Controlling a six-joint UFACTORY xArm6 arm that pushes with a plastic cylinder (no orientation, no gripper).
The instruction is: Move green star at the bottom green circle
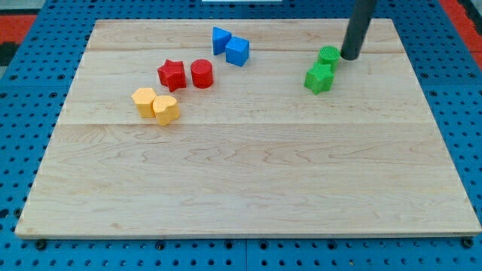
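Observation:
The green star (318, 77) lies at the view's upper right of the wooden board. The green circle (328, 56) sits just above it and slightly to the right, the two touching or nearly so. My tip (350, 56) is the lower end of the dark rod that comes down from the view's top. It stands just to the right of the green circle, close to it, and up and to the right of the green star.
A red star (172, 74) and a red cylinder (201, 74) sit side by side at upper left of centre. Two blue blocks (230, 45) lie near the top. Two yellow blocks (156, 104) lie at the left. The board's right edge (439, 113) is near.

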